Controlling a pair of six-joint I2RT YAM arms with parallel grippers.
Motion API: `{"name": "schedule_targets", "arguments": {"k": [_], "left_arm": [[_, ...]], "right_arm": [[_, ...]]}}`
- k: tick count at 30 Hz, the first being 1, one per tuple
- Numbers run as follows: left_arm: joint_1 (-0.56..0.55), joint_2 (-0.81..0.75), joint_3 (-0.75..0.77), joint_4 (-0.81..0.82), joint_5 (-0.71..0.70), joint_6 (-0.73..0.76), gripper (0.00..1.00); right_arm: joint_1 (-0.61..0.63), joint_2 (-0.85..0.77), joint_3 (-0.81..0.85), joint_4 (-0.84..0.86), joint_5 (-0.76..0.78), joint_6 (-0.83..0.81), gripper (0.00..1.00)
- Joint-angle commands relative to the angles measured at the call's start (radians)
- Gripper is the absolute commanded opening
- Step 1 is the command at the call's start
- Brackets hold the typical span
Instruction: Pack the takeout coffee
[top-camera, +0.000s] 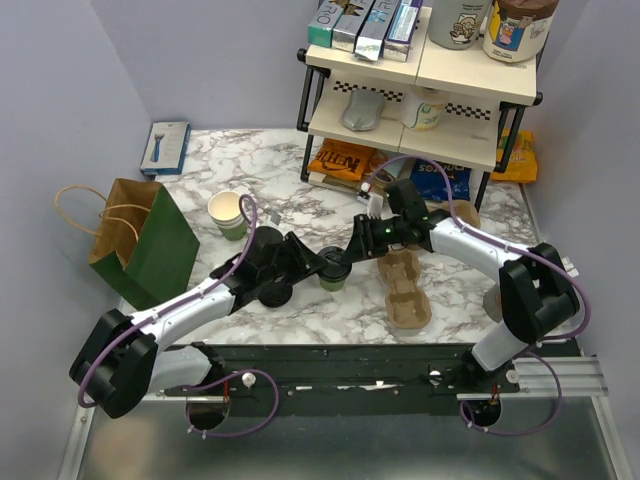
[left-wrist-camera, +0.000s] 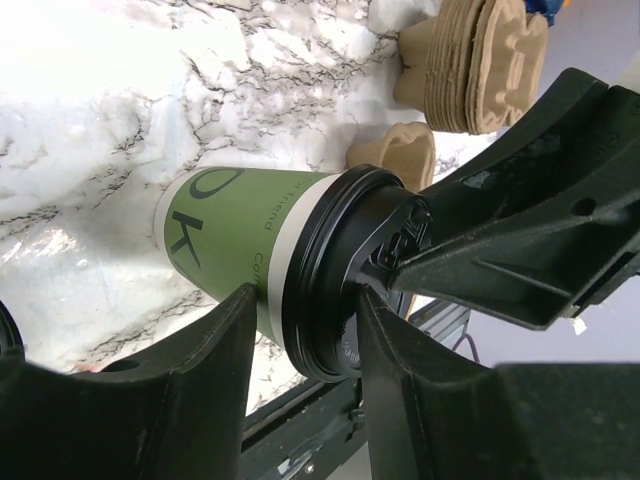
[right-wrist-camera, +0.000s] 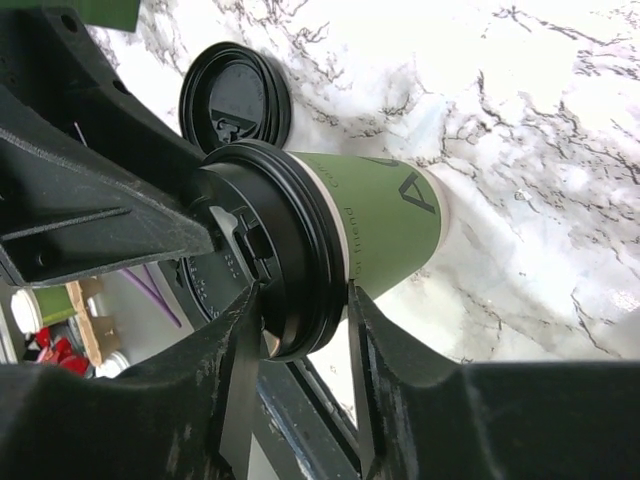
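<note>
The takeout coffee (top-camera: 334, 274), a dark-green paper cup (left-wrist-camera: 240, 235) with a black lid (left-wrist-camera: 330, 270) on it, stands at the table's middle front. Both arms meet at it. My left gripper (left-wrist-camera: 305, 310) straddles the lid's rim, one finger on the cup's wall and the other on the lid's top. From the other side my right gripper (right-wrist-camera: 300, 300) grips the same way, one finger on the lid (right-wrist-camera: 290, 230) and one under the rim against the cup (right-wrist-camera: 385, 215). In the top view the left gripper (top-camera: 318, 268) and right gripper (top-camera: 352, 258) partly hide the cup.
A second black lid (right-wrist-camera: 235, 100) lies on the marble beside the cup. An open green cup (top-camera: 228, 213) stands left of centre and a green paper bag (top-camera: 150, 245) further left. Brown pulp carriers (top-camera: 405, 290) lie right of the cup. A stocked shelf (top-camera: 420, 100) stands at the back.
</note>
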Motion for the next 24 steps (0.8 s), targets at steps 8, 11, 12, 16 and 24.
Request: {"name": "schedule_targets", "arguments": {"k": [8,11,12,16,24], "left_arm": [[-0.007,0.005,-0.147,0.036,-0.076,-0.027,0.33],[-0.006,0.022,-0.188,0.088,-0.071,-0.024,0.31],[-0.006,0.031,-0.217,0.148,-0.064,-0.027,0.28],[-0.006,0.049,-0.261,0.251,-0.041,-0.018,0.20],[-0.006,0.082,-0.218,0.196,-0.044,0.042,0.19]], "right_arm": [[0.008,0.026,-0.125,0.106,0.265,-0.027,0.33],[0.006,0.019,-0.137,0.138,0.311,-0.042,0.33],[0.008,0.016,-0.156,0.157,0.311,-0.042,0.33],[0.008,0.003,-0.213,0.267,0.285,-0.067,0.33],[0.071,-0.022,-0.280,0.425,0.363,-0.130,0.34]]}}
